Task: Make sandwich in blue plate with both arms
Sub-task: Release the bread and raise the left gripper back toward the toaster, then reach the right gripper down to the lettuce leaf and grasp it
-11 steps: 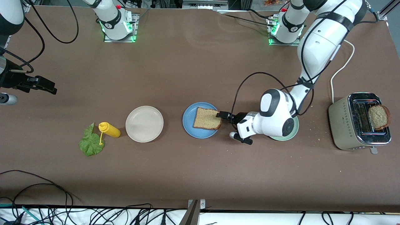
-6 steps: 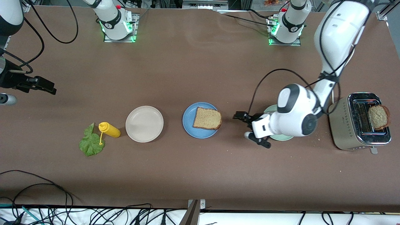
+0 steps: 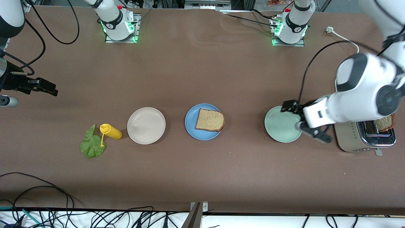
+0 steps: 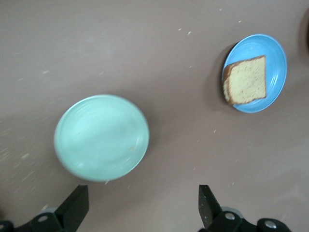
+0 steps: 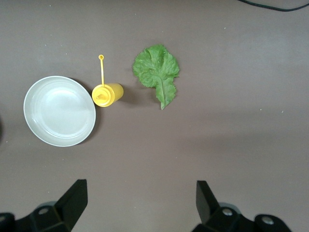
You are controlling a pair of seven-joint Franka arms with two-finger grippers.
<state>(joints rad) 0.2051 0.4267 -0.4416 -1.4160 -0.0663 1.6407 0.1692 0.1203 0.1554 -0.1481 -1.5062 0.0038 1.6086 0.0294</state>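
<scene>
The blue plate lies mid-table with one brown bread slice flat on it; both also show in the left wrist view, the plate and the slice. A second slice stands in the toaster. The lettuce leaf lies on the table toward the right arm's end, and shows in the right wrist view. My left gripper is open and empty over the mint-green plate's edge. My right gripper waits, open and empty, over bare table.
A mint-green plate lies between the blue plate and the toaster. A cream-white plate and a lying yellow squeeze bottle sit between the blue plate and the lettuce. The toaster's white cord trails toward the left arm's base.
My left gripper has drawn away from the bread on the blue plate, toward the toaster end, and now hangs over the mint-green plate. The slice stays on the plate. The right arm has not moved.
</scene>
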